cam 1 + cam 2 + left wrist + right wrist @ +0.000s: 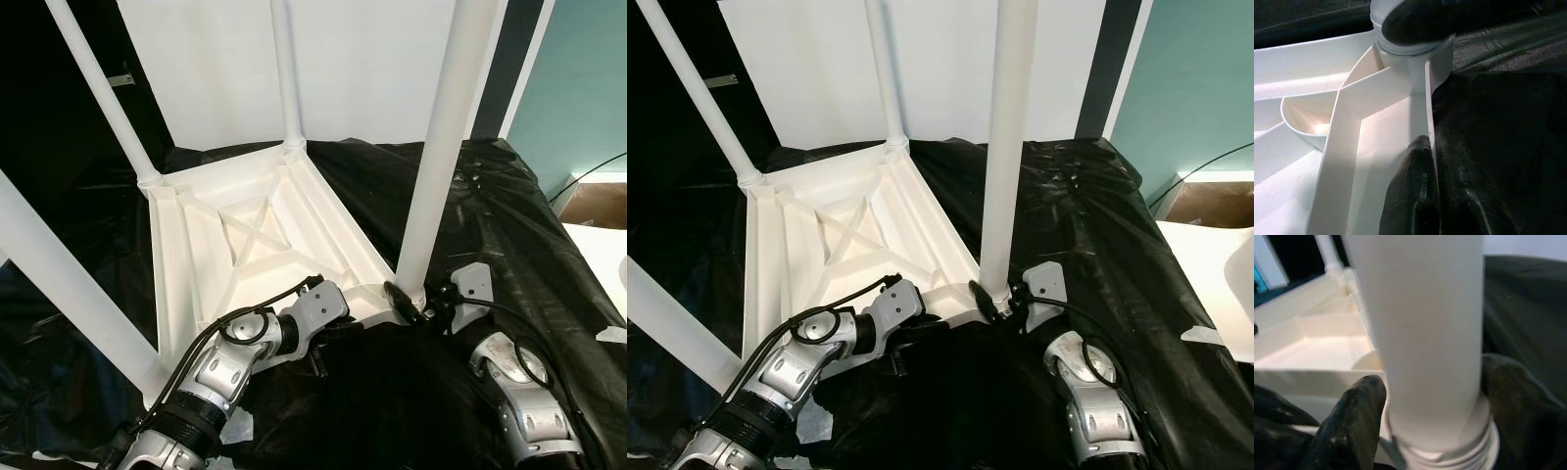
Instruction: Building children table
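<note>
The right gripper (1004,299) clamps the base of the near-right table leg (1007,147), at about five o'clock on the upturned white tabletop (838,245). The left gripper (1430,196) pinches the tabletop's near rim beside it. Black plastic sheeting (1087,215) lies beneath.

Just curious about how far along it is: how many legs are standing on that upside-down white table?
4. One far-left leg, one far-centre leg, one near-left leg, and the near-right leg, gripped at its base by the right tool.
</note>
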Tool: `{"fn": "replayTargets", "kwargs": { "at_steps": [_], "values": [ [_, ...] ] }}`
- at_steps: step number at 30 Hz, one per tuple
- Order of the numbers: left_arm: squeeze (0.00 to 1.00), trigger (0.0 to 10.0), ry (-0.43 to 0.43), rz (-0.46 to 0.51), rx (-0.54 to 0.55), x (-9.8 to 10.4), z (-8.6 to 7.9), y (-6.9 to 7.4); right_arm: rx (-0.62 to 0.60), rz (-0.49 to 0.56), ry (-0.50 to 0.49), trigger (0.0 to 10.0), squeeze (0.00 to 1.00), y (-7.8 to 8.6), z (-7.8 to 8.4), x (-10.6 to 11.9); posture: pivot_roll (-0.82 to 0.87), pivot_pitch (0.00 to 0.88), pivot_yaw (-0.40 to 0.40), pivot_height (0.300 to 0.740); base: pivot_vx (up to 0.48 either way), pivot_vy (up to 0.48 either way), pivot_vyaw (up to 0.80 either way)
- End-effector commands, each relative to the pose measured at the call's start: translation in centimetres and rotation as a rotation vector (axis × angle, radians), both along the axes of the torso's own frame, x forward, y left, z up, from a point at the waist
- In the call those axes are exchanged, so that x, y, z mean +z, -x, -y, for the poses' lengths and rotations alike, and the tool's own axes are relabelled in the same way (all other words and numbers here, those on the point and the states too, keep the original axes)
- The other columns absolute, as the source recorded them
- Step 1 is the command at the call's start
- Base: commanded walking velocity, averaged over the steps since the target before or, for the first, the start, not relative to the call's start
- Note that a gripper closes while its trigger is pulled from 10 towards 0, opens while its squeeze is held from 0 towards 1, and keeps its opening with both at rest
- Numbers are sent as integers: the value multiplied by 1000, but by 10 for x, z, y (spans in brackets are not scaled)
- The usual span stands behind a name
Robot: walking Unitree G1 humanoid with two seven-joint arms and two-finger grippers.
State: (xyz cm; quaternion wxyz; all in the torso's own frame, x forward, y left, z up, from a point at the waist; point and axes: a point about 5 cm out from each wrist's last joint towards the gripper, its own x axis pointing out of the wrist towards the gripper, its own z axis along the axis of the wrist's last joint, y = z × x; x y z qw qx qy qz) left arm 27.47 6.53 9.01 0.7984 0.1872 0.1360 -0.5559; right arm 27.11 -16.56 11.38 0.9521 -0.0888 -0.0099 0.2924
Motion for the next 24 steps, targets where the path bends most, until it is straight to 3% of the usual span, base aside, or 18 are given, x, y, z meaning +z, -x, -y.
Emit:
{"fn": "replayTargets", "kwargs": {
  "at_steps": [1, 9, 10, 12, 14, 23, 24],
  "values": [
    [0, 10000, -142, -168, 59, -45, -15, 15, 129, -19, 39, 10000, 0, -11, 1, 6, -15, 0, 46, 740, 0, 0, 0],
    [0, 10000, -137, -160, 64, -44, -16, 13, 276, -16, 168, 10000, 0, -37, 17, 28, -9, 0, 40, 740, 0, 0, 0],
    [0, 10000, -136, -161, 66, -44, -16, 13, 328, -35, 179, 0, 0, -37, 18, 29, -5, 0, 38, 740, 0, 0, 0],
    [0, 10000, -136, -162, 67, -44, -16, 14, 364, -48, 184, 0, 0, -36, 19, 29, -2, 0, 36, 740, 0, 0, 0],
    [0, 10000, -135, -164, 72, -45, -17, 14, 521, -143, 248, 0, 0, -25, 24, 24, 5, 0, 30, 740, 0, 0, 0],
    [0, 10000, -133, -165, 74, -45, -17, 15, 570, -186, 248, 0, 0, -22, 24, 19, 4, 0, 29, 740, 0, 0, 0],
    [0, 10000, -128, -166, 75, -45, -16, 16, 547, -203, 198, 0, 0, -16, 18, 11, 10, 0, 22, 740, 0, 0, 0]
  ]
}}
